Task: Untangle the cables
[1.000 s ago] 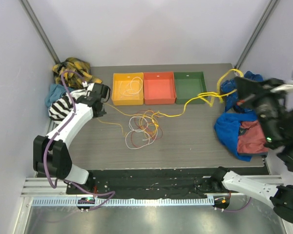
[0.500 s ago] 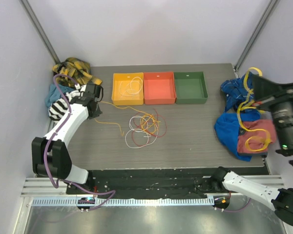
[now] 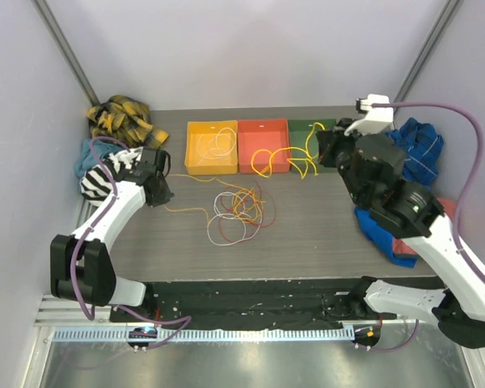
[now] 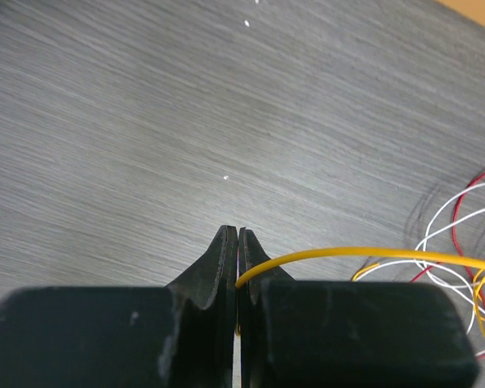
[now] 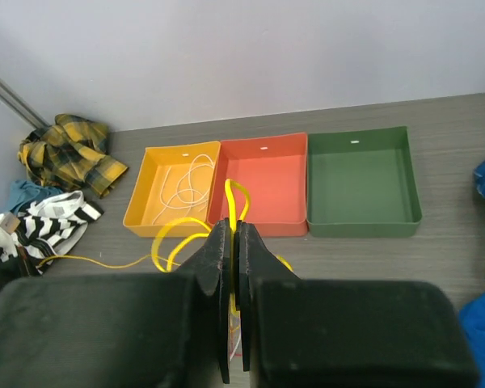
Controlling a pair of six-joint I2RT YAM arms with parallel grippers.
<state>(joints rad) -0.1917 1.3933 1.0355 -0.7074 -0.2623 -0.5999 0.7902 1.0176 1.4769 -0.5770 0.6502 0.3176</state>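
Right gripper back over bins, tight on yellow cable; left gripper likewise; white cable in yellow bin.

Loose tangle of thin white, red and orange cables lying flat mid-worktop, loops overlapping. One thin yellow strand leading left out of the tangle, pinched in the closed left hand. Thicker bright yellow cable in loose loops across the red tray and green tray, clamped in the right hand. White cable coiled inside the yellow tray.
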